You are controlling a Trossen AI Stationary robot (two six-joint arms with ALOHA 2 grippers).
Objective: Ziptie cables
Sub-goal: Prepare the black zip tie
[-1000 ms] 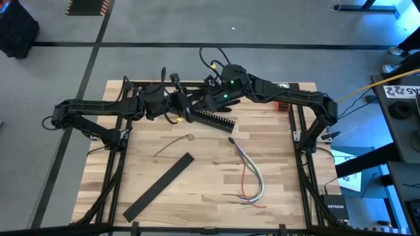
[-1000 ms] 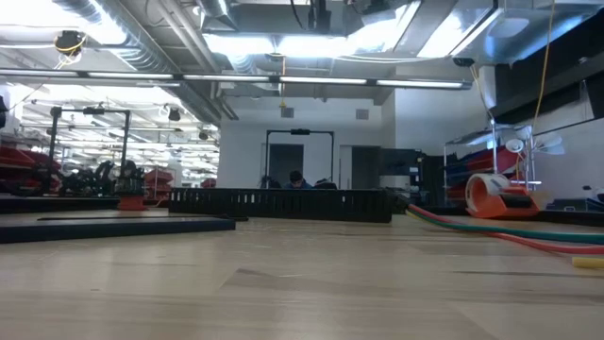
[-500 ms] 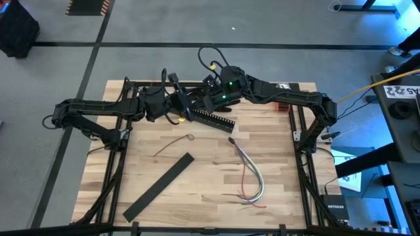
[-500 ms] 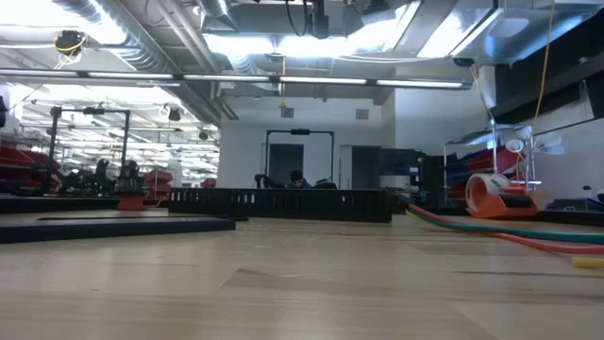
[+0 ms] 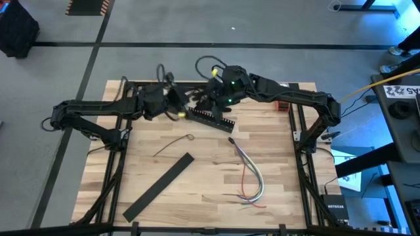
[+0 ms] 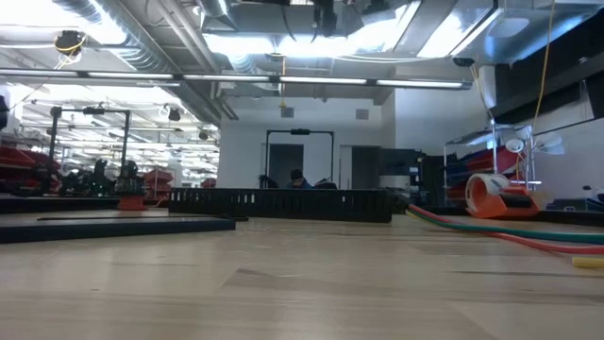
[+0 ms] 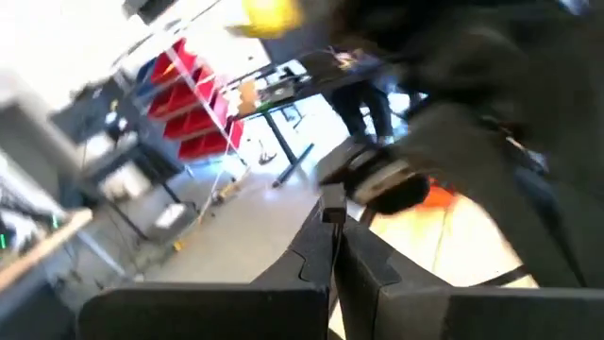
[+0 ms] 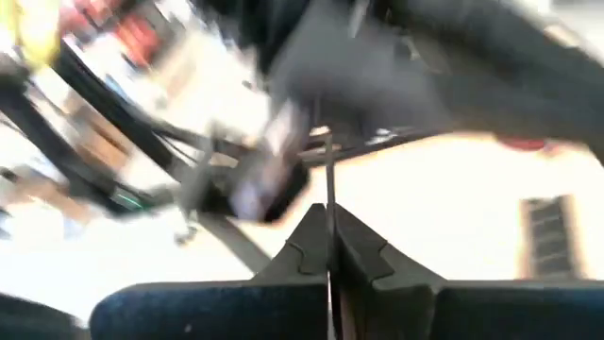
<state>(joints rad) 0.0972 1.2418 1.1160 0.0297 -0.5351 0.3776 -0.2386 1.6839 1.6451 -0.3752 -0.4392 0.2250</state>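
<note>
Lying lengthwise from tabletop [image 5: 210, 167] middle toward front edge, cables [image 5: 250, 176]; ziptie [image 5: 172, 143] aslant beside. Left pincer [image 5: 178, 98] clenched, right pincer [image 5: 209, 99] clenched, both empty.

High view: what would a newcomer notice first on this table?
First, the two dark arms meeting at the far edge of the table, the left pincer and right pincer both shut, above the comb-slotted black bar. Then the cables curling right of centre, and the flat black strip lying diagonally near the front.
</note>
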